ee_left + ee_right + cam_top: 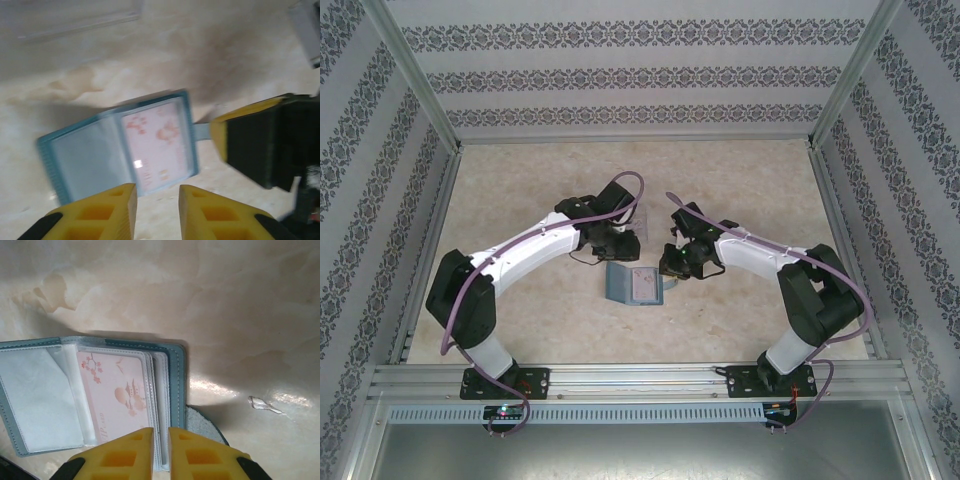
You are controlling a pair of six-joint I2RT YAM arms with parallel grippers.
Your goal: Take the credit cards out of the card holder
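The card holder [632, 284] lies open mid-frame on the desk [520, 200], with the pink card [117, 395] sleeved. My right end effector [161, 455], narrow, meets the sleeve edge, and I cannot tell whether it grips. My left end effector [157, 210] hovers slightly parted and empty, ready to steady it.

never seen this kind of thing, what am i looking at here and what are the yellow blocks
Two robot arms are bolted to a table. The top picture looks down from above and behind them. The other two come from a camera on each wrist; the yellow blocks are that arm's own fingers. An open teal card holder lies between the arms, with a pink card in its sleeve. The left hand is open and empty, close to it. The right hand has its fingers nearly together at the holder's edge; whether it grips anything is unclear.
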